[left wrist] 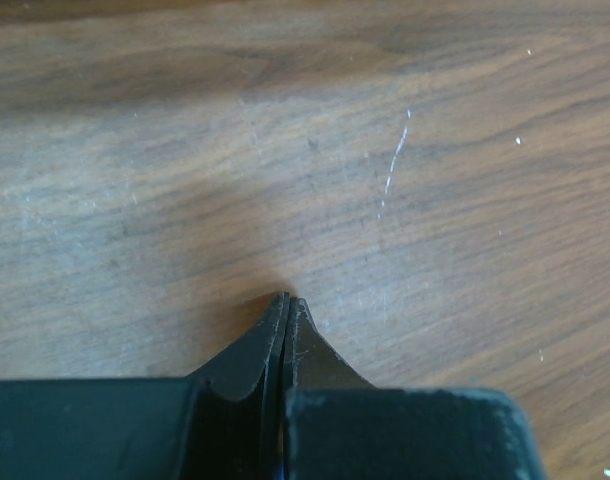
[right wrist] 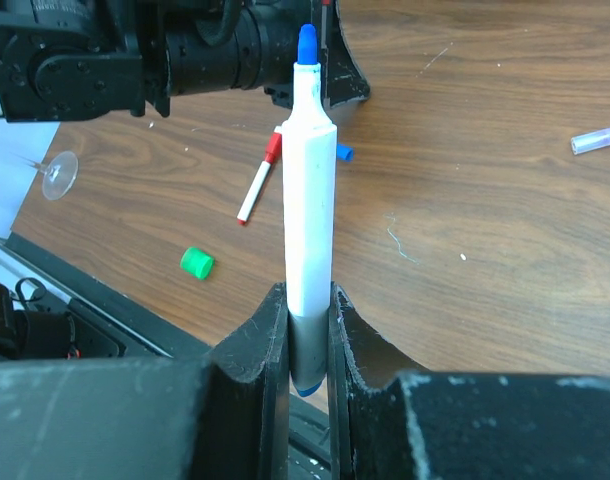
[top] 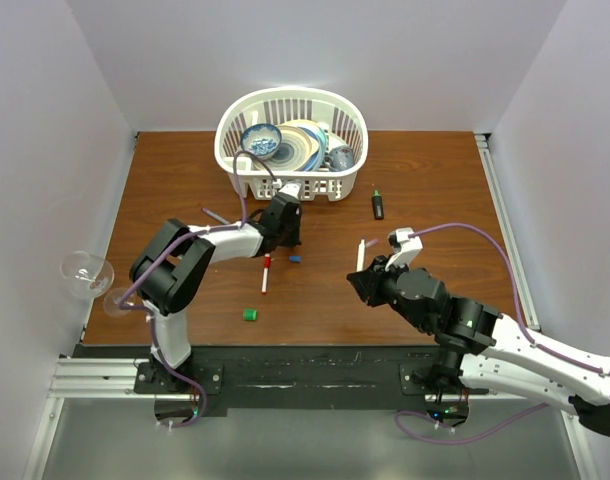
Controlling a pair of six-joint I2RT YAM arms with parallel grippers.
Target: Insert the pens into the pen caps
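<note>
My right gripper (right wrist: 308,295) (top: 368,276) is shut on the lower end of a white pen with a blue tip (right wrist: 310,200) (top: 361,253), which points away from it over the table. My left gripper (left wrist: 287,302) (top: 290,240) is shut and empty, its tips close over bare wood. The blue cap (top: 295,258) (right wrist: 345,153) lies just in front of it. A white pen with a red cap-like end (top: 266,272) (right wrist: 257,180) lies beside the blue cap. The green cap (top: 249,314) (right wrist: 196,262) lies nearer the front. The black marker (top: 378,204) lies by the basket.
A white basket (top: 290,182) of dishes stands at the back centre. A wine glass (top: 85,275) lies at the left table edge. A purple tube (right wrist: 597,140) (top: 217,215) lies behind the left arm. A metal rail (top: 500,200) runs along the right side.
</note>
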